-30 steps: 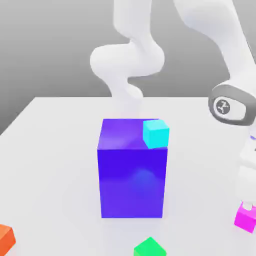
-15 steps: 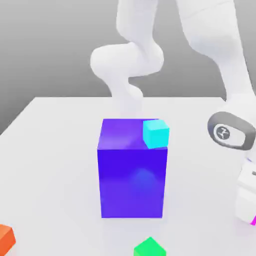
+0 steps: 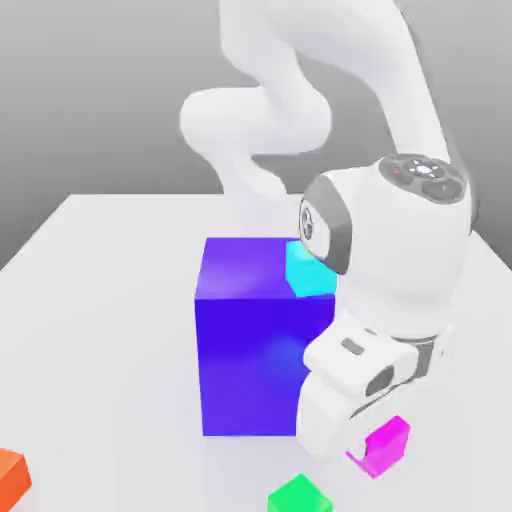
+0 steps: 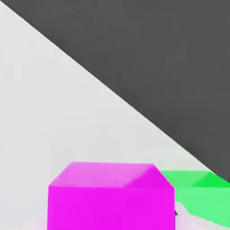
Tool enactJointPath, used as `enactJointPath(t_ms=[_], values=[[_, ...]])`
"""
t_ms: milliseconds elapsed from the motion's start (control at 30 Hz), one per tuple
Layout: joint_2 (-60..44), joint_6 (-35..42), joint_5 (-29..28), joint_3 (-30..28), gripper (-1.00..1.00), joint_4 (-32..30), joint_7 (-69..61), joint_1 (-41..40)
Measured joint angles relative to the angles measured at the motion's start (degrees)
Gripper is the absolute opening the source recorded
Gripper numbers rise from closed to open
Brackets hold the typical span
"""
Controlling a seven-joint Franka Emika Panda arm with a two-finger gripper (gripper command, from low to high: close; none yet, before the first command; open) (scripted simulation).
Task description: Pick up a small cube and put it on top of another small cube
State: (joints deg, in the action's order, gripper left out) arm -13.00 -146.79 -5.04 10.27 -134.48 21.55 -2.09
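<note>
Five blocks were on my list at this moment, plus the arm.

1. Pink cube (image 3: 385,445) — the small one. I found it at the tip of the gripper (image 3: 368,452), clamped between the closed fingers, near the front of the table (image 3: 100,300) toward the exterior view's right. Whether it hung clear of the surface or touched it I could not tell. In the hand view the pink cube (image 4: 111,197) sat close to the lens, top face and one side face showing.

2. Blue block (image 3: 255,340) — large, upright, mid-table. The gripper's white body stood in front of its lower corner on the exterior view's right.

3. Cyan cube (image 3: 305,270) — small, resting on the blue block's top at the corner on the exterior view's right, partly hidden by the wrist.

4. Green cube (image 3: 298,496) — small, on the table at the front edge of the exterior view, just beside the pink cube but apart from it. In the hand view the green cube (image 4: 202,193) lay beyond and to one side of the pink one.

5. Orange cube (image 3: 12,478) — at the front corner on the exterior view's left, well apart from the rest.

6. Arm (image 3: 300,110) — white, arched over from behind the blue block, hand pointing down.
</note>
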Motion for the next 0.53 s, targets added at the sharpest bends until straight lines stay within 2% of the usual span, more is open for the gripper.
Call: enactJointPath(t_ms=[167,200,400,533], values=[[-6.1,-5.9,-0.7,-2.1,-1.00,0.6,-1.0,-1.3],[-7.5,-7.2,-1.2,-2.4,1.00,0.6,-0.7,-1.1],[-8.2,-7.8,-1.4,-2.6,1.00,0.7,-0.5,-1.0],[-2.4,-2.6,0.5,-1.5,1.00,0.3,-1.9,-1.7]])
